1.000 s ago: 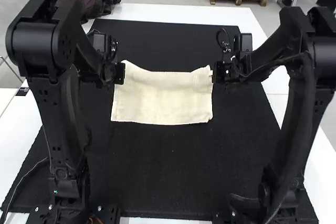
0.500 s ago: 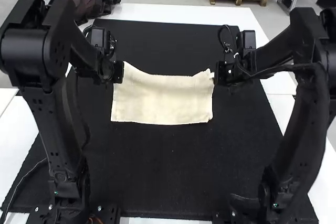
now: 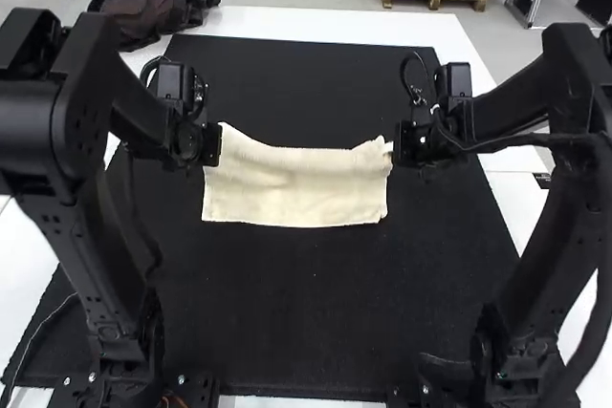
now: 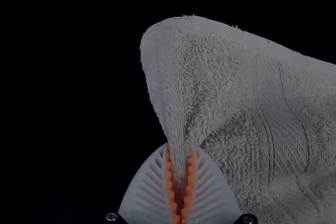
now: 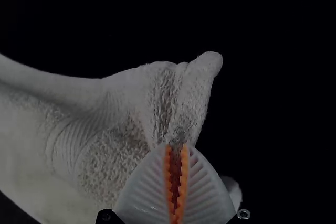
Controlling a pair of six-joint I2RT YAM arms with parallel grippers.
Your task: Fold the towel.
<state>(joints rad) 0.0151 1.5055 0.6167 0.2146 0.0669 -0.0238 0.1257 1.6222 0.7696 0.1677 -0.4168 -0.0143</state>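
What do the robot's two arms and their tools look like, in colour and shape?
The left arm and right arm are black, with thick rounded joints; a dark cable runs along the right one. The left tool and right tool each have two white, ribbed, tapered fingers with toothed orange pads.
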